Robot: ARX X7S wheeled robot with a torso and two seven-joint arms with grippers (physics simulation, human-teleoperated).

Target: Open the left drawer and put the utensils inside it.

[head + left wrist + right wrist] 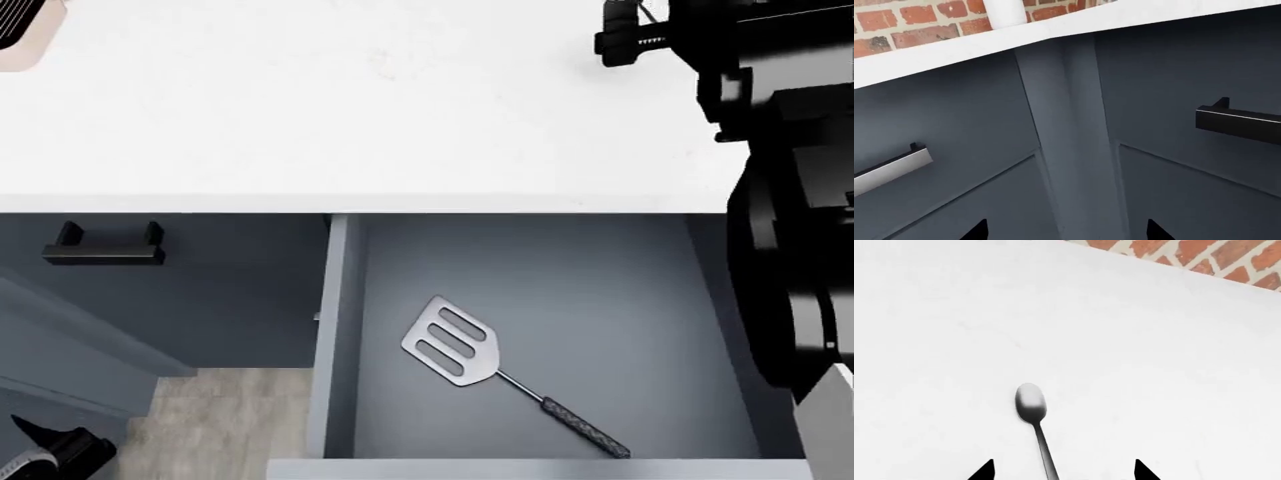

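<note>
L side first: the narrow drawer front (pixel 174 290) w/ its short black handle (pixel 104 247) sits shut, not part of the job. L gripper (pixel 1066 231) hangs low in front of the cabinet faces, well below the counter edge; only two dark tips show in the L wrist view, set wide apart w/ nothing between, so it reads as spread and empty. Leave it parked there, clear of the pulled-out drawer.

Centre: the left drawer (pixel 641 270) is already out, and the spatula (pixel 507 372) lies flat inside, blade toward the counter, handle toward the drawer front. That half looks done.

R side: the step in hand, as I judge it, is the teaspoon (pixel 1034 422). It lies flat on the white counter (pixel 334 110), handle running back between the two tips of the R gripper (pixel 1064 470), which stand apart and hold nothing. Come straight down, tips either side of the thin handle, close slow; a flat thin spoon may skate on the smooth top. R arm (pixel 787 200) hides the spoon from the head view and overhangs the drawer's R side. A brick wall (pixel 1201 257) stands behind the counter.
</note>
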